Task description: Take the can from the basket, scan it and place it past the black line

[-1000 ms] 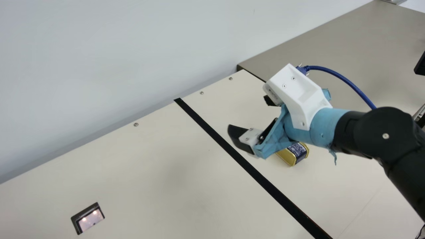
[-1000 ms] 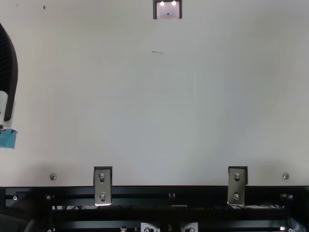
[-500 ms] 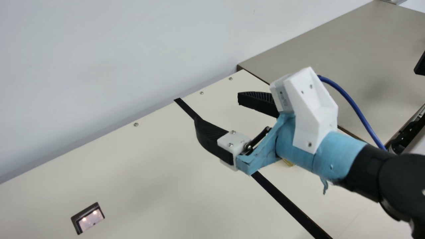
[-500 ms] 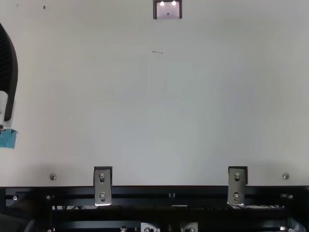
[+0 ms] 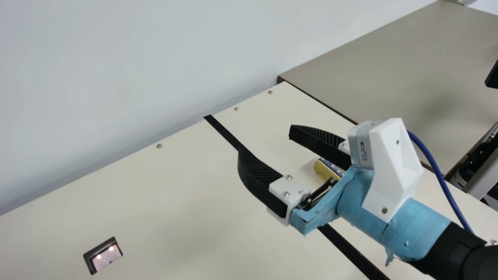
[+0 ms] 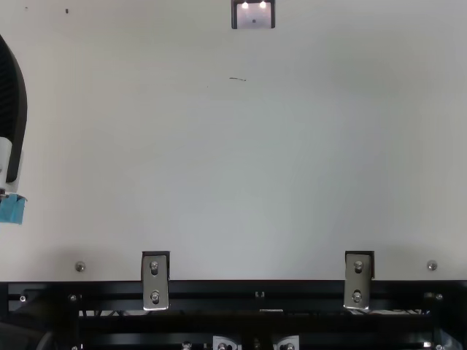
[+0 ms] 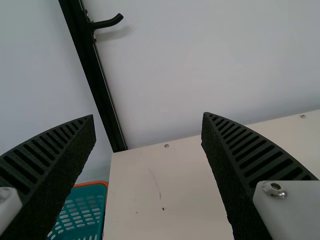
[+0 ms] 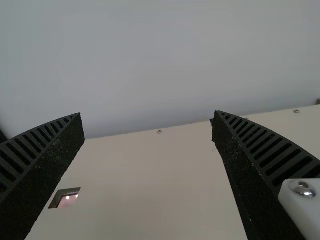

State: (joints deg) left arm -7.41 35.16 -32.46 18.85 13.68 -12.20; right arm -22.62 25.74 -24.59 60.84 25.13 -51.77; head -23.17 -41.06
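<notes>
In the main view, my right gripper (image 5: pixel 264 140) stands open above the table across the black line (image 5: pixel 223 130). Behind its fingers, on the line's right side, the gold can (image 5: pixel 323 171) with a dark blue label rests on the table, partly hidden by the gripper. Both fingers of the right gripper (image 8: pixel 148 114) are wide apart in its wrist view, nothing between them. The top view has one finger of my left gripper (image 6: pixel 13 109) at its left edge; in the left wrist view the left gripper (image 7: pixel 148 117) is open and holds nothing. A teal basket (image 7: pixel 80 212) with an orange rim is beyond one finger.
A framed scanner window (image 5: pixel 105 256) is set into the cream table (image 5: pixel 175 202). A pale wall (image 5: pixel 136 70) runs along its far side, and a grey-brown table (image 5: pixel 389 66) adjoins at the right. A blue cable (image 5: pixel 439 175) hangs beside the right arm.
My right gripper first swung left over the black line, then shifted back right and nearer the camera, its fingers turning into fuller view. The left gripper stayed still in the top view.
</notes>
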